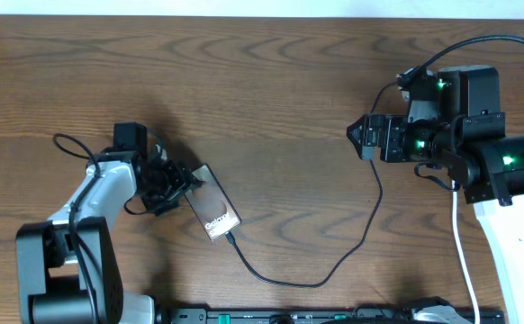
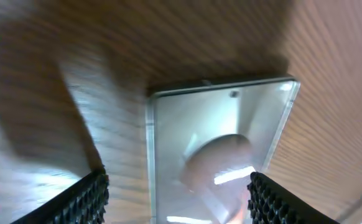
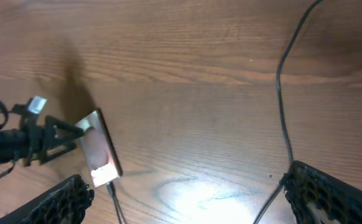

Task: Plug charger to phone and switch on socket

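The phone (image 1: 212, 212) lies flat and diagonal on the wooden table, "Galaxy" lettering toward its lower end. The charger (image 1: 316, 283), a thin black cable, has its tip at the phone's lower end (image 1: 232, 238) and curves right and up toward the right arm. My left gripper (image 1: 177, 184) stands open at the phone's upper-left end. In the left wrist view the phone (image 2: 212, 143) lies between the fingers (image 2: 84, 199), and the left one is clear of its edge. My right gripper (image 1: 356, 135) is wide open and empty above bare wood, far from the phone (image 3: 100, 149). The socket is hidden.
A white cord (image 1: 461, 243) runs down beside the right arm's white link (image 1: 514, 256). A black rail (image 1: 289, 317) lines the table's front edge. The left arm's own black cables (image 1: 68, 144) loop behind its wrist.
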Controlling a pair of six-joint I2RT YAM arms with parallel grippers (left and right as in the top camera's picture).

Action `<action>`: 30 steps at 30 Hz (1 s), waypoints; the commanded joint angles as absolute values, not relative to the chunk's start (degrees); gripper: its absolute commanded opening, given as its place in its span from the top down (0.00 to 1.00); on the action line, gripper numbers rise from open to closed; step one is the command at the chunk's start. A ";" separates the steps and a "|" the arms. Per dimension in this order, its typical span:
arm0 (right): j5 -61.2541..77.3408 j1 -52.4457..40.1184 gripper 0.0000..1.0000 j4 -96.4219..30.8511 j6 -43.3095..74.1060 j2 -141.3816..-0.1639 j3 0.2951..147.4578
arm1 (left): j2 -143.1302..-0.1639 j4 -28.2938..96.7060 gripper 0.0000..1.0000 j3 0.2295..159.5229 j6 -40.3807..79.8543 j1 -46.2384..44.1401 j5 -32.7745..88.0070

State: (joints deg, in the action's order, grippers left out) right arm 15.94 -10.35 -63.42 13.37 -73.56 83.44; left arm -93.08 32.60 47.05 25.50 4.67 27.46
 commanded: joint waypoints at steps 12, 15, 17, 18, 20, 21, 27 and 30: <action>-5.65 -8.45 0.01 -61.91 18.35 -73.19 84.29 | -59.18 33.39 0.12 45.87 22.98 4.69 28.08; -4.01 -4.34 0.01 -59.70 15.57 -73.32 84.44 | -53.30 33.76 0.07 45.87 22.98 4.67 28.10; -1.56 -0.08 0.01 -58.92 13.91 -73.93 85.03 | -50.02 34.04 0.04 45.87 22.98 4.69 28.51; 0.36 2.39 0.01 -58.94 12.67 -74.54 85.71 | -48.62 34.06 0.02 45.87 22.98 4.69 28.99; 4.80 7.88 0.01 -59.29 10.79 -76.42 87.74 | -46.06 34.04 0.00 45.87 22.98 4.69 29.50; 7.31 10.63 0.01 -59.53 9.63 -77.60 89.10 | -44.91 34.06 0.01 45.87 22.98 4.69 29.50; 19.68 25.02 0.01 -64.55 3.03 -89.03 101.30 | -40.82 34.06 0.02 45.87 22.98 4.69 29.50; 25.15 28.93 0.01 -69.14 -2.04 -96.62 107.59 | -40.71 34.11 0.02 45.87 22.96 4.69 29.47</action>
